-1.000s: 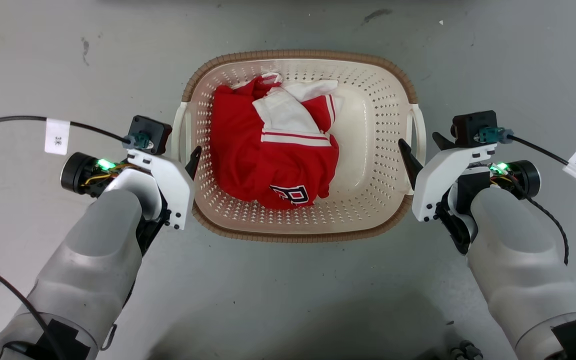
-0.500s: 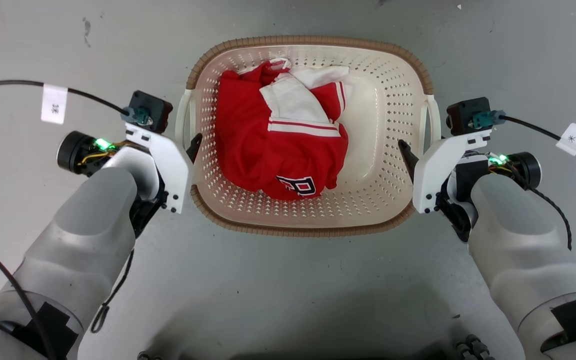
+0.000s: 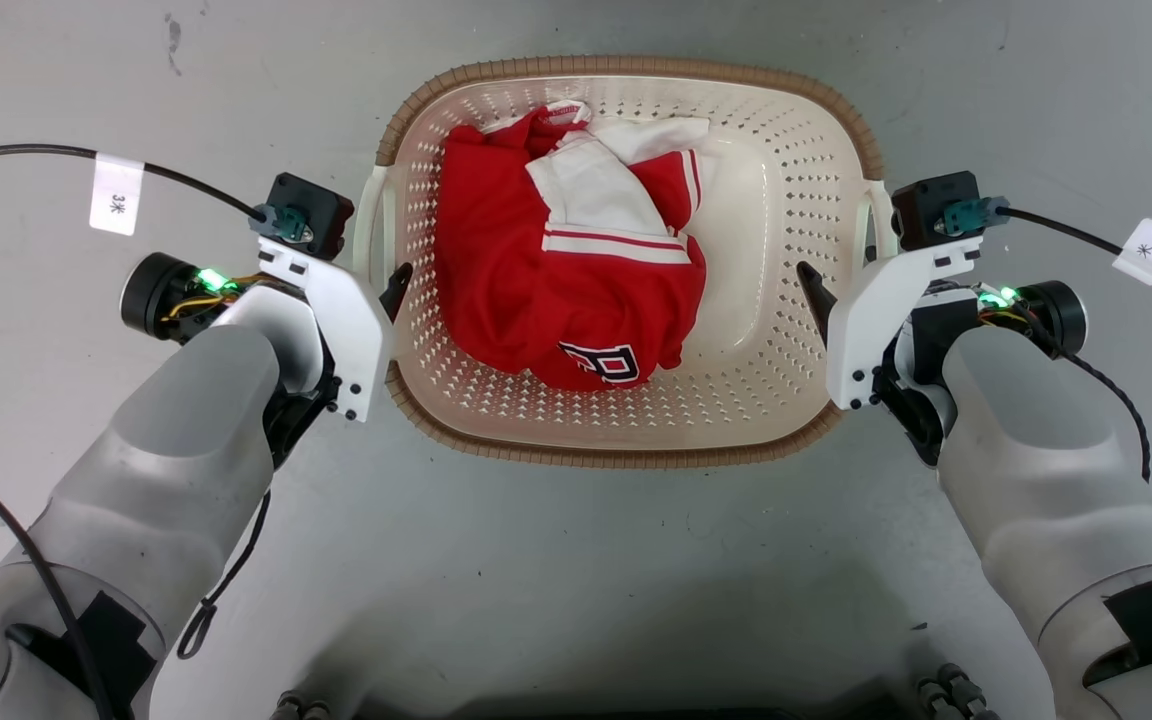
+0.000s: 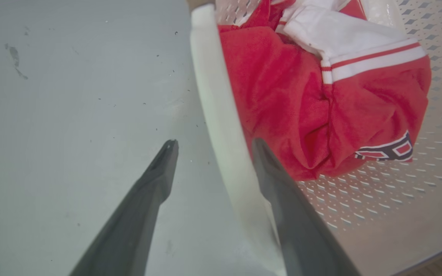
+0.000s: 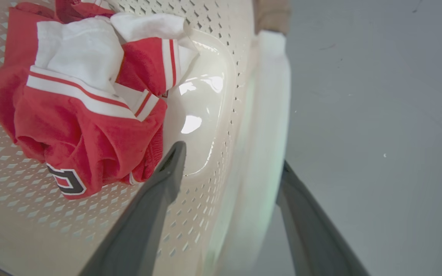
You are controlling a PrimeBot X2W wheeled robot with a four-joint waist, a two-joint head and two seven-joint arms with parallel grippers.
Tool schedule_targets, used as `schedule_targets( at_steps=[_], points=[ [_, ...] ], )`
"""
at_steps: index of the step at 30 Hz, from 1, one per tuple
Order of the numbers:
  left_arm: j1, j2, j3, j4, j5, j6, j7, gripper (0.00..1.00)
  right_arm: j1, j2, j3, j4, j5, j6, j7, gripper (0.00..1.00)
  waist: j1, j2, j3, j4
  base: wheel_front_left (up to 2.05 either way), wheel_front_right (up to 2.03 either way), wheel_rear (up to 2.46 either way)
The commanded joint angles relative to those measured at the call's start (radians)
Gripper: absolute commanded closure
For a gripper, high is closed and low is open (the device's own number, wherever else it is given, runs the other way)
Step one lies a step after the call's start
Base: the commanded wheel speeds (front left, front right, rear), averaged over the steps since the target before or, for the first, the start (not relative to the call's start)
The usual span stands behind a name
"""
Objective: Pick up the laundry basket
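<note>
Change: laundry basket (image 3: 626, 458) fills more of the head view than a second ago; floor marks have slid toward the far edge, so the camera shifted too.
Basket place: centre, between both arms, above the grey floor (image 3: 576, 580); resting or lifted clear, cannot tell.
Basket look: cream-white plastic, rounded rectangle; walls and bottom punched with rows of small holes; smooth glossy patch on the right of the bottom; brown woven-look band round the rim; white loop handle on each short side.
Contents: crumpled red garment (image 3: 536, 300) with white panels, striped trim and a dark-outlined letter patch, left of centre in the basket.
Left gripper (image 4: 214, 141): fingers spread, straddling the left handle (image 4: 221, 126); inner finger right at the handle, outer finger apart from it, over the floor.
Right gripper (image 5: 232, 153): fingers spread wide, not clenched; one inside the basket, one outside the right handle (image 5: 267, 115), with wall and handle between them.
</note>
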Motion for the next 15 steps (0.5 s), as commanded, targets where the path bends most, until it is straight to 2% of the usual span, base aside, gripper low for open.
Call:
schedule_targets(
  at_steps=[1,2,3,4,5,6,7,8,15],
  points=[
    [-0.014,-0.001,-0.009,0.004,-0.009,0.0,-0.006,0.0,-0.017,0.0,0.002,0.003,-0.001,0.0,-0.004,0.0,0.0,0.0,0.001,0.002,0.0,0.0,0.0],
    [-0.016,-0.002,-0.018,0.006,-0.014,0.0,-0.008,0.07,-0.018,0.0,0.003,0.004,0.001,0.0,-0.005,0.0,0.0,0.0,0.002,0.003,0.0,0.0,0.0],
    [-0.018,-0.004,-0.026,0.007,-0.018,0.0,-0.011,0.22,-0.018,0.0,0.004,0.005,0.002,0.0,-0.006,0.0,0.0,0.0,0.003,0.005,0.0,0.0,0.0],
    [-0.019,-0.006,-0.034,0.008,-0.026,0.0,-0.013,0.56,-0.019,0.0,0.005,0.006,0.004,0.0,-0.005,0.0,0.0,0.0,0.003,0.007,0.0,0.0,0.0],
    [-0.021,-0.006,-0.041,0.006,-0.034,0.0,-0.014,1.0,-0.02,0.0,0.005,0.007,0.005,0.0,-0.005,0.0,0.0,0.0,0.004,0.008,0.0,0.0,0.0],
    [-0.023,-0.006,-0.046,0.005,-0.043,0.0,-0.016,1.0,-0.022,0.0,0.004,0.008,0.003,0.0,-0.005,0.43,0.0,0.0,0.005,0.009,0.0,0.0,0.0],
    [-0.025,-0.006,-0.051,0.007,-0.052,0.001,-0.018,1.0,-0.025,0.0,-0.001,0.01,-0.002,0.0,-0.007,0.81,0.0,0.0,0.005,0.01,0.0,0.0,0.0],
    [-0.025,-0.006,-0.058,0.007,-0.059,0.001,-0.019,1.0,-0.027,0.0,-0.008,0.012,-0.009,0.0,-0.01,1.0,0.0,0.0,0.006,0.01,0.0,0.0,0.0],
    [-0.038,-0.006,-0.096,0.01,-0.106,0.001,-0.035,1.0,-0.035,-0.001,-0.043,0.021,-0.055,0.001,-0.013,1.0,0.0,0.0,0.005,0.015,0.0,0.0,0.0]
  ],
)
